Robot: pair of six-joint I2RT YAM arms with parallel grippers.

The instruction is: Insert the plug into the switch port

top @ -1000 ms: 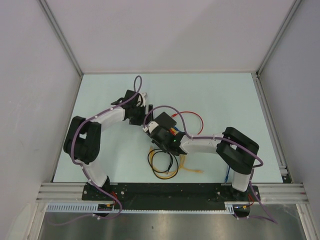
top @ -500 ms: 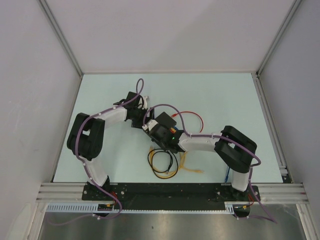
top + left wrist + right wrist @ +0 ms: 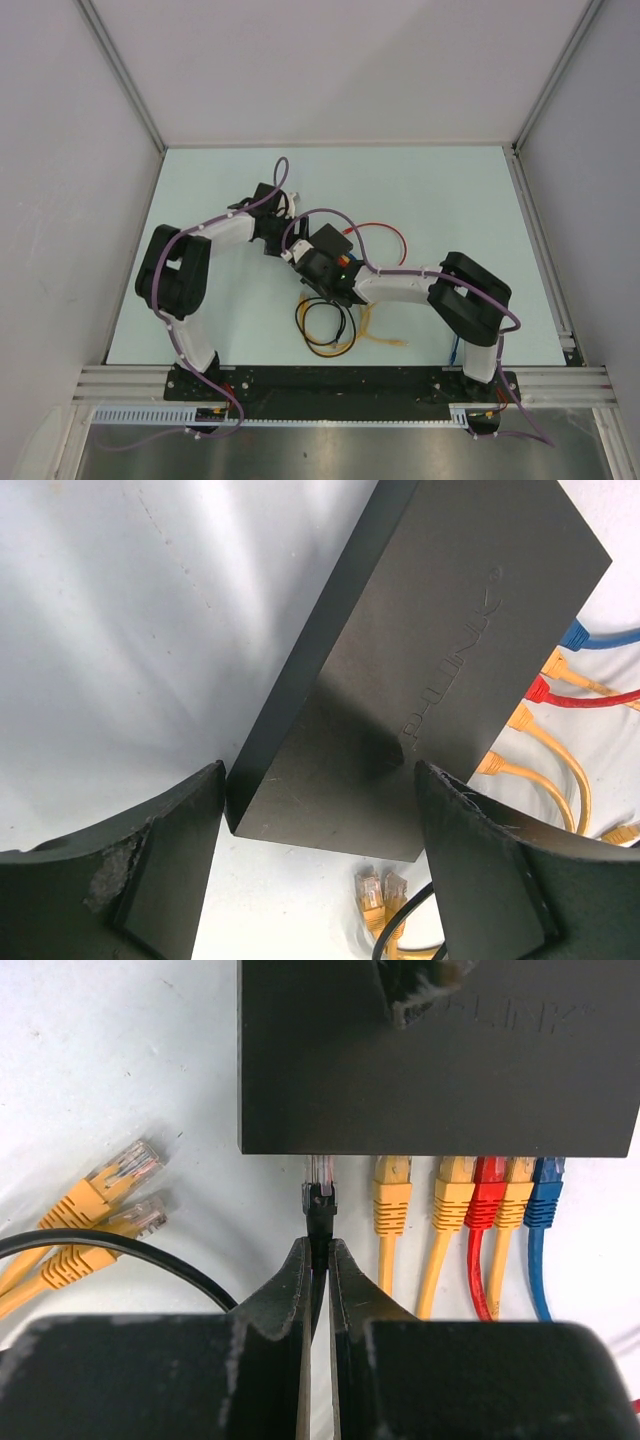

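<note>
The left arm has folded in, setting the left claw (image 3: 320, 780) spread wide astride the end of the switch (image 3: 420, 650) at mid-counter (image 3: 450, 190); whether it pinches I cannot tell, but I judge it braces the box. The right claw (image 3: 320, 1250), clamped on the black plug (image 3: 319, 1203), holds its tip at the end port (image 3: 318, 1155), unseated. The five neighbouring ports hold yellow plugs (image 3: 392, 1200), a red plug (image 3: 487, 1200) and a blue plug (image 3: 545, 1200).

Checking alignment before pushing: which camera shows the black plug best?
Right wrist: the black plug sits pinched in the right gripper, tip at the switch's end port. Left wrist and top views don't show it.
</note>
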